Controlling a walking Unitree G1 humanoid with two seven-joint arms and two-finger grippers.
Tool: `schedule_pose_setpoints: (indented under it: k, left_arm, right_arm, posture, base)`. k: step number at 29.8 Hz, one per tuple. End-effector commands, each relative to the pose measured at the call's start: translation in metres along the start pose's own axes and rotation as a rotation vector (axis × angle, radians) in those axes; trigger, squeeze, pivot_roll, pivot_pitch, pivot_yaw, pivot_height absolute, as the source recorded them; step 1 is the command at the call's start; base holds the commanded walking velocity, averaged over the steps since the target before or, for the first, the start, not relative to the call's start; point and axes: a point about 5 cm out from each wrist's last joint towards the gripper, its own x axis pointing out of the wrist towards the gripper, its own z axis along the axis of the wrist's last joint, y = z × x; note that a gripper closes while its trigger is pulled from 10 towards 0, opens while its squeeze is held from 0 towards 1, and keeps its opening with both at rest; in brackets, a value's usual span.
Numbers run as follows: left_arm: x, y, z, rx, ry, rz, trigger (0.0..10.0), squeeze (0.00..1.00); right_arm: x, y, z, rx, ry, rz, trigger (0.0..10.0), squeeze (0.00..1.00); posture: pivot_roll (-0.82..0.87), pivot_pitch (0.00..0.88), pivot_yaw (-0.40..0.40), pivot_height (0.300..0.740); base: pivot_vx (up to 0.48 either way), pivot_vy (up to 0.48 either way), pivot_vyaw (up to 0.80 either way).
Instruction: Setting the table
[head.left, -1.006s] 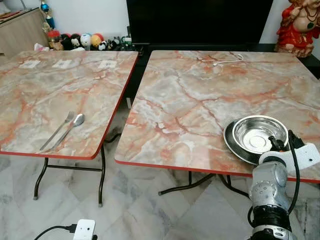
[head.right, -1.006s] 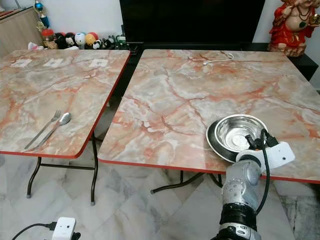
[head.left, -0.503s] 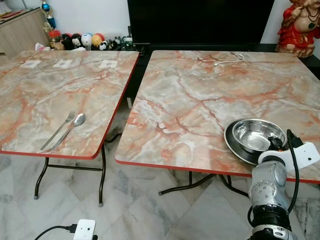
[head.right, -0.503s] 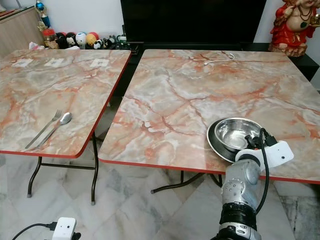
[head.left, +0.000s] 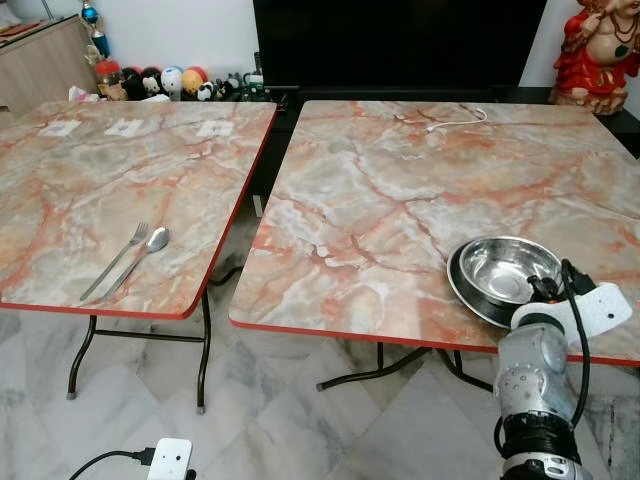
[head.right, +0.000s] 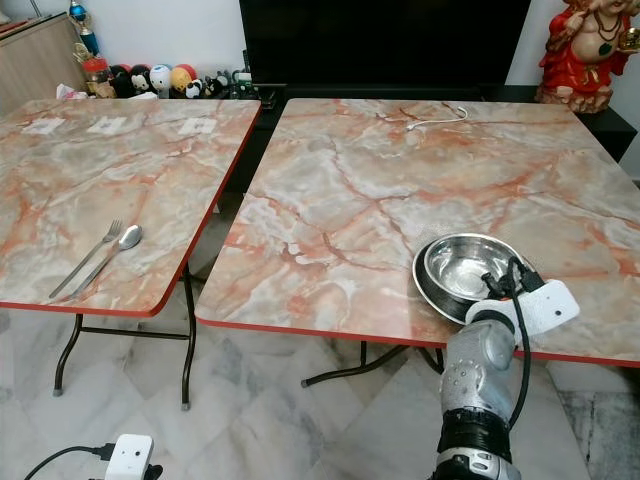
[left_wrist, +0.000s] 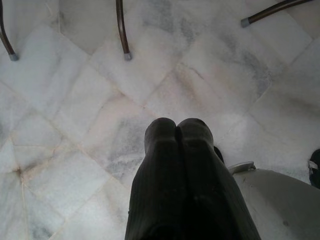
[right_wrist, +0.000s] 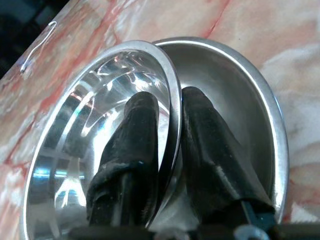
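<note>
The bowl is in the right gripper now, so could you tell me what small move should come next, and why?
Probably lift the bowl clear of the plate. The right gripper is pinching its rim, one finger inside and one outside, and the bowl sits tilted in the plate near the table edge, so raising it straight up first should avoid dragging the plate.

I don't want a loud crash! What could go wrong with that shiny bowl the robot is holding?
1. The right pincer pinches only the thin rim of the steel bowl, one finger inside and one outside, so the smooth metal might slip free.
2. The bowl sits tilted in the steel plate, so lifting it could drag or rattle the plate.
3. Both rest near the front edge of the right table; a jerk toward the robot might knock them to the floor.
</note>
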Motion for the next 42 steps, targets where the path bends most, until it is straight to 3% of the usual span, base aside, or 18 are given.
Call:
schedule_pose_setpoints:
  k: [1, 9, 10, 11, 12, 15, 16, 17, 25, 32, 39, 41, 42]
  left_arm:
    - [-0.001, 0.001, -0.003, 0.014, 0.003, -0.007, 10.0, 0.00]
    - [-0.003, 0.000, -0.009, 0.011, 0.031, -0.006, 10.0, 0.00]
    - [-0.003, 0.000, -0.009, 0.011, 0.034, -0.005, 10.0, 0.00]
    - [-0.003, 0.001, -0.010, 0.010, 0.036, -0.004, 10.0, 0.00]
    - [-0.003, 0.001, -0.010, 0.010, 0.038, -0.003, 10.0, 0.00]
    - [-0.003, 0.002, -0.010, 0.009, 0.042, -0.002, 10.0, 0.00]
    - [-0.003, 0.002, -0.011, 0.010, 0.045, 0.001, 10.0, 0.00]
    - [-0.003, 0.003, -0.011, 0.010, 0.046, 0.001, 10.0, 0.00]
    - [-0.003, 0.001, -0.011, 0.009, 0.046, 0.001, 10.0, 0.00]
    - [-0.002, -0.002, -0.009, 0.021, 0.038, -0.011, 10.0, 0.00]
    - [-0.003, -0.003, -0.011, 0.024, 0.048, -0.013, 10.0, 0.00]
    - [-0.003, -0.001, -0.012, 0.022, 0.051, -0.010, 10.0, 0.00]
    - [-0.003, -0.001, -0.012, 0.022, 0.052, -0.010, 10.0, 0.00]
  right_arm:
    - [-0.002, 0.002, 0.001, -0.007, -0.009, 0.004, 10.0, 0.00]
    - [-0.002, -0.007, 0.004, -0.012, -0.021, -0.040, 10.0, 0.00]
    - [-0.002, -0.007, 0.003, -0.011, -0.019, -0.040, 10.0, 0.60]
    - [-0.002, -0.007, 0.003, -0.010, -0.017, -0.040, 10.0, 0.60]
    - [-0.002, -0.005, 0.002, -0.009, -0.012, -0.038, 10.0, 0.88]
    - [-0.002, -0.003, 0.001, -0.005, -0.002, -0.023, 10.0, 0.83]
    - [-0.002, 0.000, 0.001, -0.008, -0.001, -0.009, 10.0, 0.15]
    - [-0.002, 0.001, 0.002, -0.008, -0.002, -0.003, 10.0, 0.00]
    - [-0.004, 0.003, 0.010, -0.045, -0.067, 0.017, 10.0, 0.00]
    - [-0.010, -0.012, 0.019, -0.097, -0.149, -0.057, 10.0, 0.00]
    - [-0.012, -0.012, 0.015, -0.091, -0.125, -0.052, 10.0, 0.00]
    - [-0.016, 0.002, 0.026, -0.251, -0.232, 0.046, 10.0, 0.00]
    - [-0.017, 0.006, 0.027, -0.272, -0.247, 0.069, 10.0, 0.00]
  posture:
    - [-0.01, 0.005, 0.031, 0.740]
    - [-0.01, 0.002, 0.026, 0.740]
    - [-0.01, 0.002, 0.026, 0.740]
    - [-0.01, 0.002, 0.026, 0.740]
    - [-0.01, 0.001, 0.026, 0.740]
    - [-0.01, 0.001, 0.026, 0.740]
    - [-0.01, 0.001, 0.026, 0.740]
    - [-0.01, 0.000, 0.025, 0.740]
    - [-0.01, 0.000, 0.025, 0.740]
    - [-0.01, 0.000, 0.021, 0.740]
    - [-0.01, 0.000, 0.020, 0.740]
    - [-0.01, 0.000, 0.023, 0.740]
    - [-0.01, 0.000, 0.023, 0.740]
  base:
    - [0.000, 0.000, 0.00]
    - [0.000, 0.000, 0.00]
    - [0.000, 0.000, 0.00]
    - [0.000, 0.000, 0.00]
    - [0.000, 0.000, 0.00]
    - [0.000, 0.000, 0.00]
    - [0.000, 0.000, 0.00]
    - [0.000, 0.000, 0.00]
    - [0.000, 0.000, 0.00]
    - [0.000, 0.000, 0.00]
    - [0.000, 0.000, 0.00]
    - [0.000, 0.000, 0.00]
    - [0.000, 0.000, 0.00]
